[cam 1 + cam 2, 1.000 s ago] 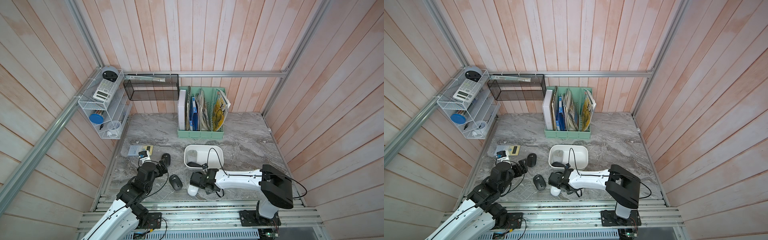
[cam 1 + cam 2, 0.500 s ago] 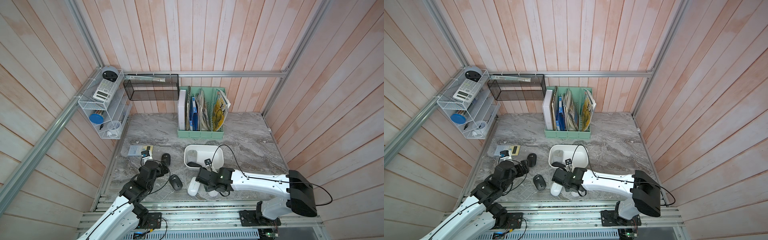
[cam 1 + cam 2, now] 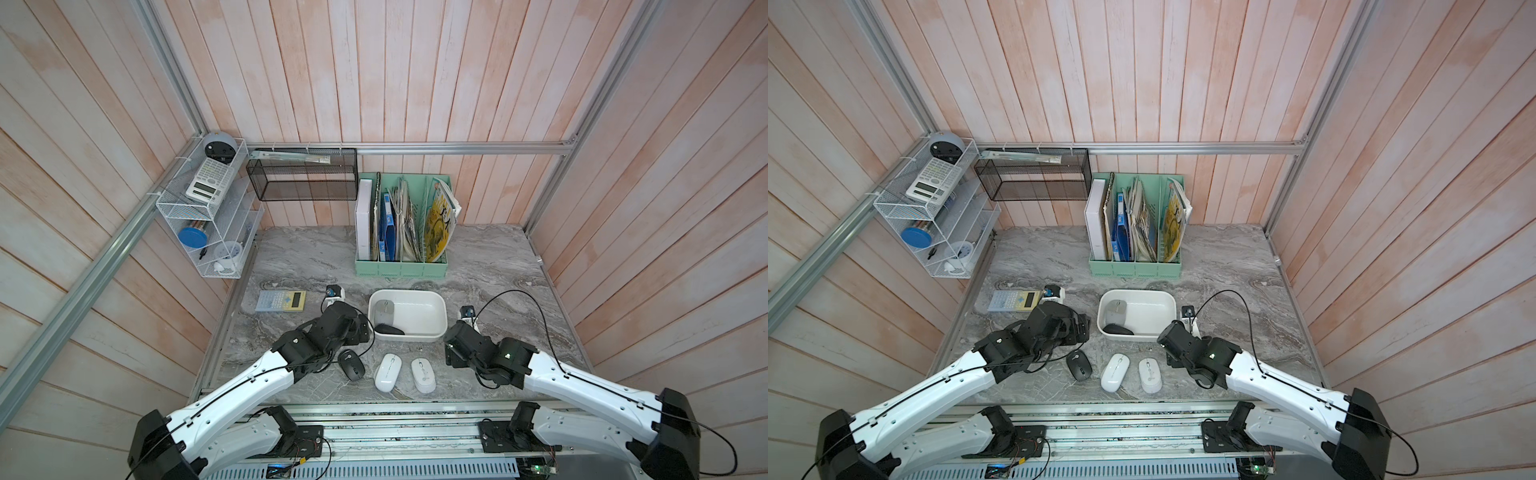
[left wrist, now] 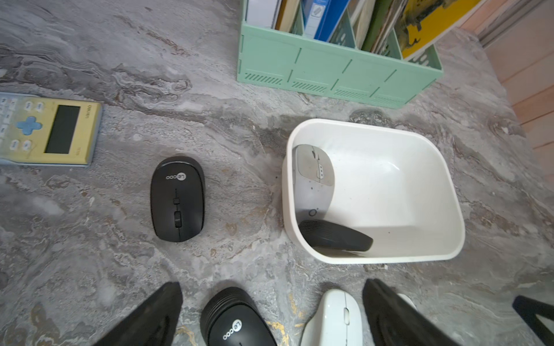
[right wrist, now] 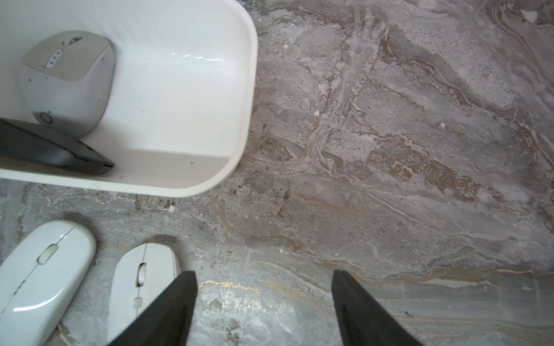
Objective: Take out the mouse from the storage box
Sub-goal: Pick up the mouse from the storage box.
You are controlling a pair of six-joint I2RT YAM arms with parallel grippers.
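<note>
Inside the storage box (image 3: 419, 316), at the end nearer the left arm, sit two mice. A grey mouse (image 3: 384, 311) is propped against the end wall. A black mouse (image 3: 389, 330) lies on edge along the wall on the robot's side, and the two appear to touch. On the robot's side of the box, clear of it on the marble table (image 3: 498, 270), lie two white mice (image 3: 387, 372) and a loose black mouse (image 3: 351, 364).

Left gripper (image 4: 271, 299): jaws spread wide, nothing between them, poised over the table just short of the box corner that holds the mice.

Right gripper (image 5: 263, 278): jaws apart, empty, over bare table off the opposite near corner of the box, just beside one white mouse.

Assessment: removal looks part done, and the next pick suits the left gripper, which is nearer. It should cross above the rim, descend vertically, and span the black mouse across its narrow width. Little room shows between that mouse and the wall, so a finger may catch the rim or shove the light box. A slow closure and a straight lift are advised.
</note>
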